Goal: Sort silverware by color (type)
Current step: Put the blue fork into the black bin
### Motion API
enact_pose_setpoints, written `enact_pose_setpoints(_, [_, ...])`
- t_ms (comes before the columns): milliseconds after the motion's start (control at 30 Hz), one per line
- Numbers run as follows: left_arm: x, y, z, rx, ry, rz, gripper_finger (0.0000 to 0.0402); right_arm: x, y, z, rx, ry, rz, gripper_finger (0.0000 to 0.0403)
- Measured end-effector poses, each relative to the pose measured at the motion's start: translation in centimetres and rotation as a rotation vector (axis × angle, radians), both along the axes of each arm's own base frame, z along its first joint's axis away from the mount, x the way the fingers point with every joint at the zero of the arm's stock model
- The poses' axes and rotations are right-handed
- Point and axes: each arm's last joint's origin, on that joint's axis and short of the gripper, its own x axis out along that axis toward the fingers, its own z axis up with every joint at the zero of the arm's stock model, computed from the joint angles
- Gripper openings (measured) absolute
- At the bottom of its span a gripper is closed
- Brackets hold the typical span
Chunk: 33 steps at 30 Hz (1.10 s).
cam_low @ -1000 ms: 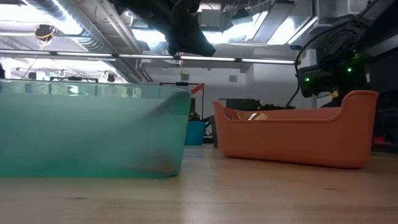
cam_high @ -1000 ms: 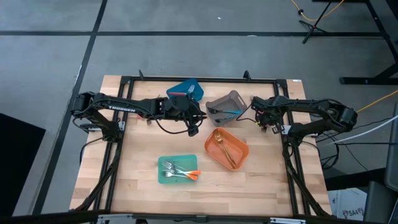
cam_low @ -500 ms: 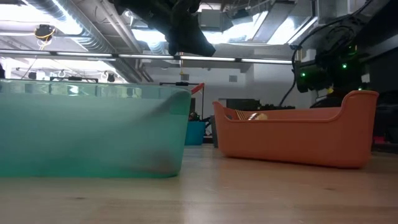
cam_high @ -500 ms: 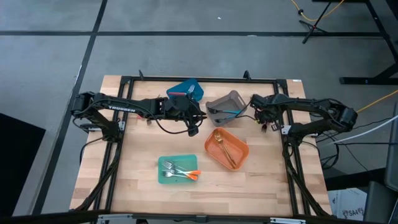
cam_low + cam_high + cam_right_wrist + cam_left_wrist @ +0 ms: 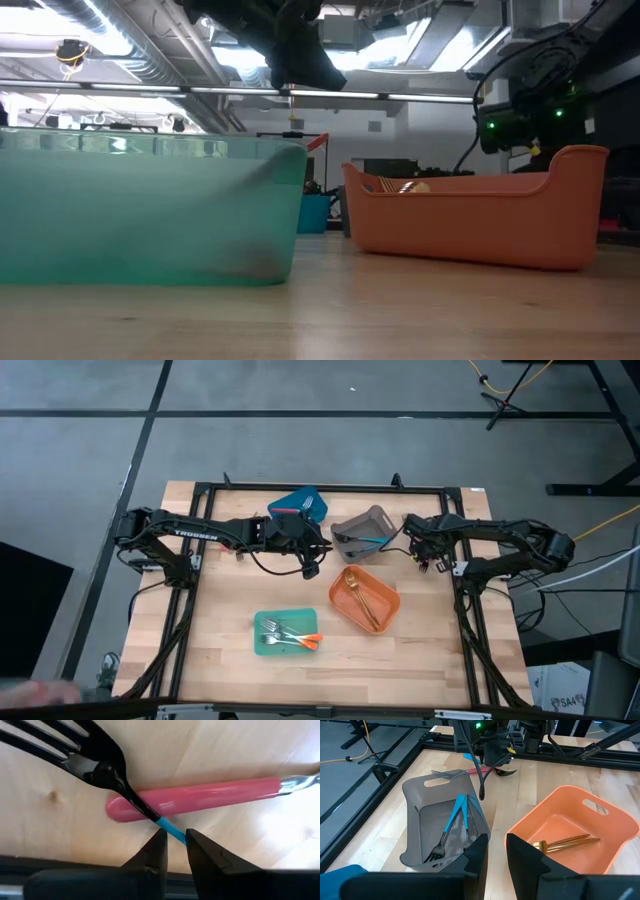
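My right gripper (image 5: 174,836) stands near the table's far right (image 5: 425,557), pointing steeply down, part open at a dark-tined fork (image 5: 95,755) with a thin blue handle. That fork crosses a pink-handled fork (image 5: 200,797) that lies flat on the wood. My left gripper (image 5: 497,845) hangs mid-table (image 5: 312,567) between the grey bin (image 5: 415,790) and the orange bin (image 5: 620,835). Its fingers stand slightly apart with nothing between them. Blue-handled forks (image 5: 457,815) lean inside the grey bin, and gold utensils (image 5: 565,842) lie in the orange one. My right gripper has not yet pinched the blue handle (image 5: 170,827) between its two fingers, close to where it joins the dark neck. The fingers come from above and lie across the handle. The tines reach out over the pink handle. I cannot tell whether the fork is clear of the table.
A teal bin (image 5: 262,645) near the front holds forks with orange handles (image 5: 305,638). A blue bin (image 5: 300,503) sits at the far edge, left of the grey one. A dark cable (image 5: 480,780) hangs over the table by the right arm. Bare wood lies at front left and front right.
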Motion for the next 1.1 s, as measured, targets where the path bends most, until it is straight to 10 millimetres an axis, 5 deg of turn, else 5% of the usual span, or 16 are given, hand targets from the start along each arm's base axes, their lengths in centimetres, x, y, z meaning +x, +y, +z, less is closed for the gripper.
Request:
enact_pose_setpoints(833, [-0.01, 0.0, -0.01, -0.001, 0.001, 0.0, 0.0064, 0.23, 0.36, -0.07, 0.122, -0.096, -0.059, 0.0067])
enact_pose_setpoints(1100, [-0.01, 0.0, -0.02, -0.002, 0.002, 0.0, 0.0064, 0.25, 0.36, -0.06, 0.122, -0.094, -0.042, 0.0013])
